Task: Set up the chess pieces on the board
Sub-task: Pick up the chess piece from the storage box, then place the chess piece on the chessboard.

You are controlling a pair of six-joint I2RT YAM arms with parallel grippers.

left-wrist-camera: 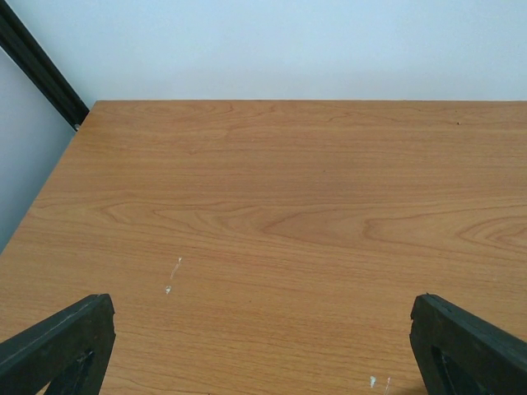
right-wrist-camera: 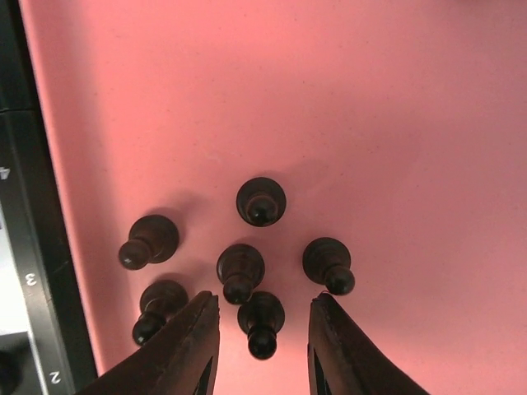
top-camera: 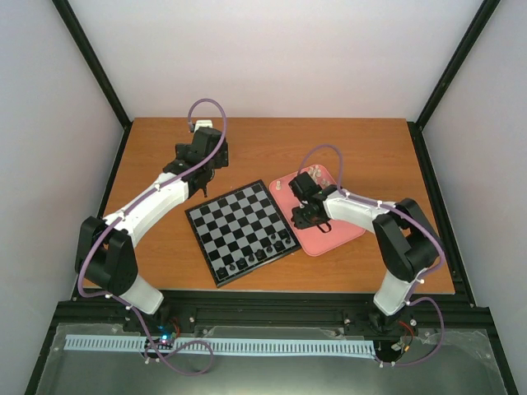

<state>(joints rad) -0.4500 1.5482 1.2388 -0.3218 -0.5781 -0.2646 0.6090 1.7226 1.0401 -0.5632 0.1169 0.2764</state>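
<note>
The black and light-grey board (top-camera: pixel 241 231) lies tilted at the table's middle, with several black pieces (top-camera: pixel 262 254) along its near-right edge. My right gripper (right-wrist-camera: pixel 263 329) is open, straight above the pink tray (right-wrist-camera: pixel 395 123). A black pawn (right-wrist-camera: pixel 262 321) stands between its fingers (right-wrist-camera: pixel 185 350) without touching them. Several more black pawns (right-wrist-camera: pixel 261 202) stand upright around it. Cream-white pieces (top-camera: pixel 318 174) sit at the tray's far end. My left gripper (left-wrist-camera: pixel 263 362) is open and empty over bare wood, behind the board's far-left corner.
The board's edge with printed numbers (right-wrist-camera: pixel 33 280) shows at the left of the right wrist view. The tabletop (left-wrist-camera: pixel 280 206) runs to a white back wall, with a black frame post (left-wrist-camera: pixel 37 70) at the far left.
</note>
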